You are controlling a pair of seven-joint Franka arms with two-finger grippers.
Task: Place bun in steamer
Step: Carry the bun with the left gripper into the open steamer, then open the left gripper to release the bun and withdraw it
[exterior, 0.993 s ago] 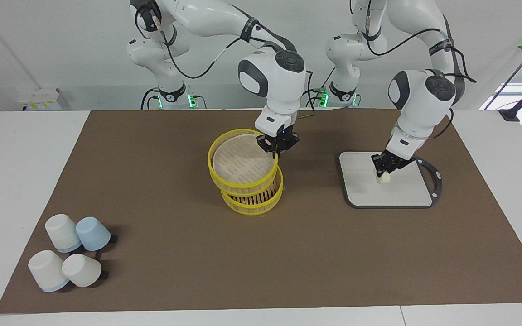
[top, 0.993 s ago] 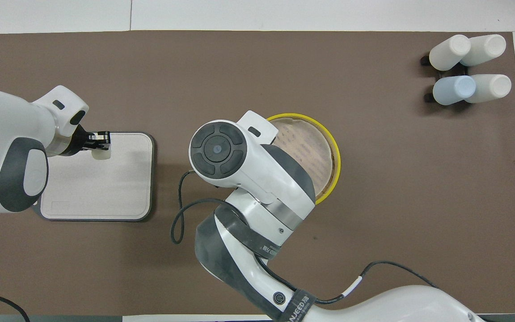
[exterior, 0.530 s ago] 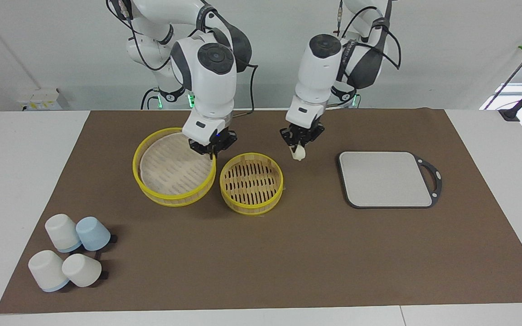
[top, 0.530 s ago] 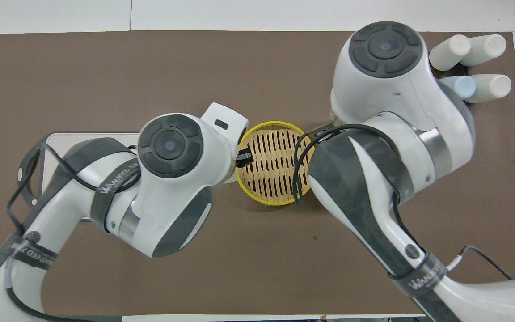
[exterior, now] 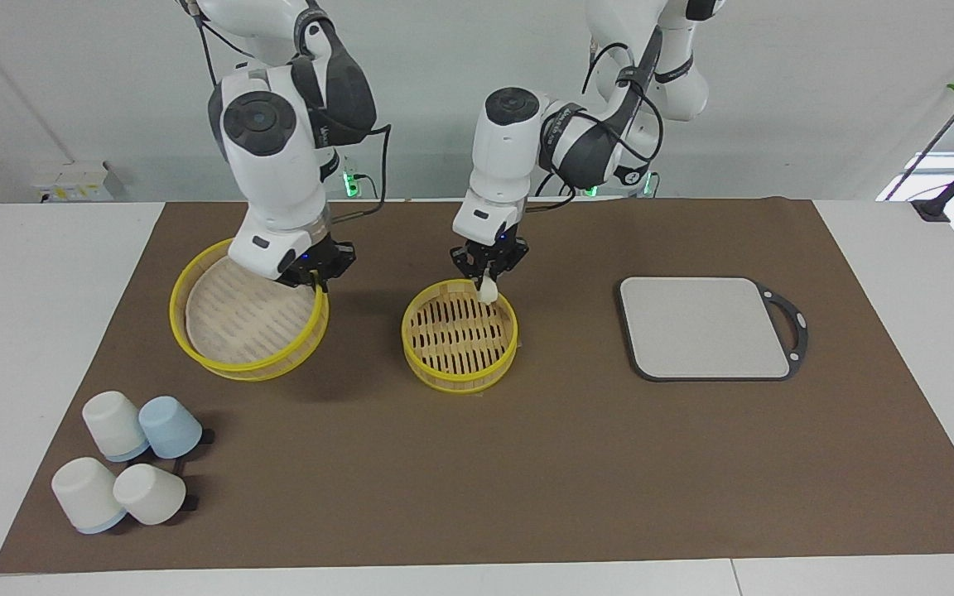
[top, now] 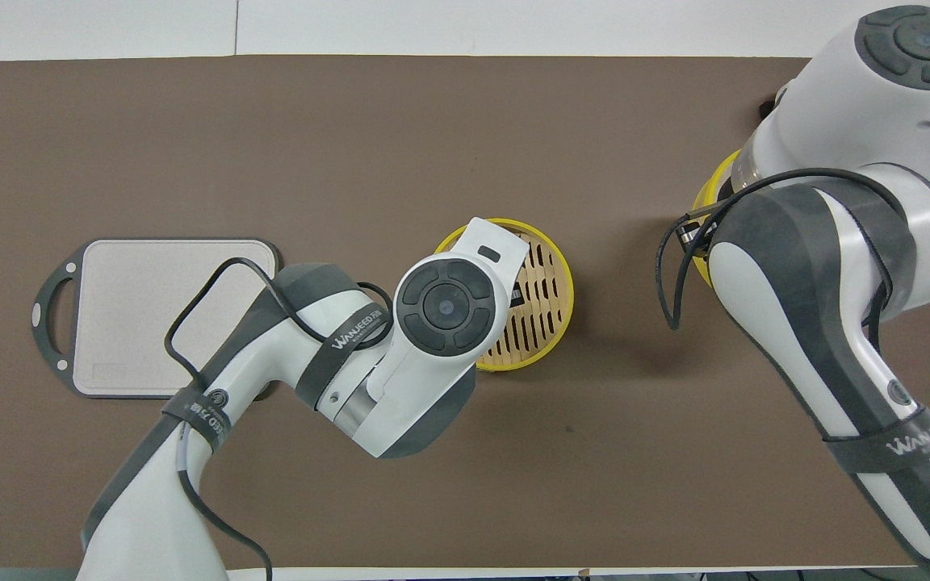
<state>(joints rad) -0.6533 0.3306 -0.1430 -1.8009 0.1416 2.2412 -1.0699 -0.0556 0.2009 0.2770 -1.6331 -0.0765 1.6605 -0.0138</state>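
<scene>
The steamer (exterior: 459,377), an open bamboo basket with yellow rims and a slatted floor, stands mid-table; part of it also shows in the overhead view (top: 554,282). My left gripper (exterior: 489,277) is shut on the bun (exterior: 489,290), a small cream-white lump, and holds it just above the basket's floor, at the rim nearer the robots. My right gripper (exterior: 317,280) is shut on the rim of the steamer lid (exterior: 237,319) and holds it tilted above the mat, toward the right arm's end. In the overhead view the left arm hides the bun.
A flat grey board (exterior: 705,327) with a black handle lies toward the left arm's end, bare; it also shows in the overhead view (top: 166,315). Several upturned cups (exterior: 125,459) stand at the mat's corner, farther from the robots, toward the right arm's end.
My left gripper has carried the bun from beside the steamer to over its inside and lowered it. My right gripper has carried the lid farther toward the right arm's end.
</scene>
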